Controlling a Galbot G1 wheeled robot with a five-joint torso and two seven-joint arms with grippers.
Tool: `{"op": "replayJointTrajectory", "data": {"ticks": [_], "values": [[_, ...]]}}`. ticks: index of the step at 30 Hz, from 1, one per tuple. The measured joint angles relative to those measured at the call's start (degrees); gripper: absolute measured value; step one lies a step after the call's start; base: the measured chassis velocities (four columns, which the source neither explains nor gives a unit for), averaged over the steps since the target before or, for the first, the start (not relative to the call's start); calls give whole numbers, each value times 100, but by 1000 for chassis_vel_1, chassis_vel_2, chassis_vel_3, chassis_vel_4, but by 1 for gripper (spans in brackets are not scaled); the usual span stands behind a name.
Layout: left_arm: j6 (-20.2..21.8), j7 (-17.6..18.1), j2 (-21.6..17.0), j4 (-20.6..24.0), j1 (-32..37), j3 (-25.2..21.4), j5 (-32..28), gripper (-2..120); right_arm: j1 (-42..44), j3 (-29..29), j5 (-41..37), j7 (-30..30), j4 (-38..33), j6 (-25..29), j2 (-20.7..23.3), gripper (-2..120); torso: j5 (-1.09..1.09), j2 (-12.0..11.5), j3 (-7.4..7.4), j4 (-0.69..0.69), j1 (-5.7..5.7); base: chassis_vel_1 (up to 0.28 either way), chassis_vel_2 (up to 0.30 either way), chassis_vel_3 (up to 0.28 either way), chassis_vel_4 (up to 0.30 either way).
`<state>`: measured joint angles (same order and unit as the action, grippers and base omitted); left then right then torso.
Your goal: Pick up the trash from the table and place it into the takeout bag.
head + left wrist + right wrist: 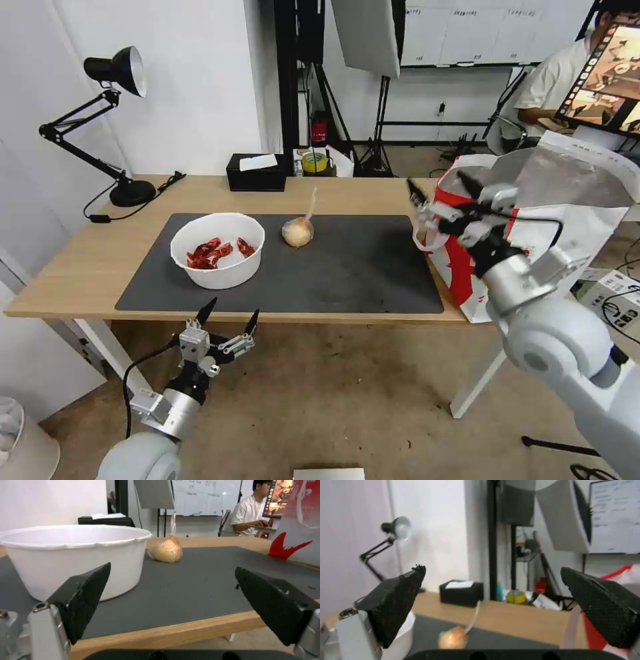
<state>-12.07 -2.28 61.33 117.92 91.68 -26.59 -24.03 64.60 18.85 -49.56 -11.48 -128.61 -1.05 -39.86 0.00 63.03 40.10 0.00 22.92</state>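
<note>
Trash, two pieces showing on the table (80,260); neither pincer carries any of it. Right gripper (441,193): fingers spread, nothing between them, raised above the table's right end at the near edge of the takeout bag's mouth, one white strap handle (419,235) hanging just under it. Left gripper (228,312): fingers spread and empty, low in front of the table's near edge, pointing toward the white round bowl (218,251); the arm appears parked. Bowl: plain white plastic, straight-walled with a thin rolled rim, on the left part of the dark grey mat (347,267); red crayfish shells (213,252) lie in a loose layer at its bottom. Small knotted clear bag (298,231): on the mat just right of the bowl and apart from it, rounded, holding something pale tan-orange, its twisted tail standing upward. Takeout bag (533,220): at the table's right end, white with red-orange printing, silver foil lining showing at the open mouth; what is inside cannot be told. Progress, as a judgement: the bowl and the knotted bag remain to be picked up and bagged, so the task is partly outstanding. Not trash: black tissue box (256,172) at the far edge; black desk lamp (107,120) at the far left corner.
</note>
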Motion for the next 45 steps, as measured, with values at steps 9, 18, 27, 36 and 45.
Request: {"op": "replayJointTrajectory", "data": {"ticks": [9, 18, 27, 36, 45], "values": [[-120, -24, 48, -52, 81, -44, 172, 100, 1378, 585, 569, 668, 74, 609, -295, 100, 0, 0, 0, -1, 0, 0, 0, 0, 0], [-244, -138, 43, -224, 102, -143, 269, 100, 2632, 946, 1272, 992, 369, 1298, -821, 100, -1, 0, 0, 0, 0, 0, 0, 0, 0], [-296, -163, 48, -297, 149, -195, 265, 100, 3135, 721, 1869, 1048, 882, 1817, -1319, 100, 0, -1, 0, 0, 0, 0, 0, 0, 0], [-385, -264, 60, -396, 262, -317, 252, 100, 3156, 434, 2215, 967, 1102, 1905, -1668, 100, 0, -1, 0, 0, 0, 0, 0, 0, 0], [-403, -278, 89, -406, 286, -334, 250, 100, 3067, 279, 2253, 900, 1146, 1896, -1679, 100, 0, -1, 0, 0, 0, 0, 0, 0, 0]]}}
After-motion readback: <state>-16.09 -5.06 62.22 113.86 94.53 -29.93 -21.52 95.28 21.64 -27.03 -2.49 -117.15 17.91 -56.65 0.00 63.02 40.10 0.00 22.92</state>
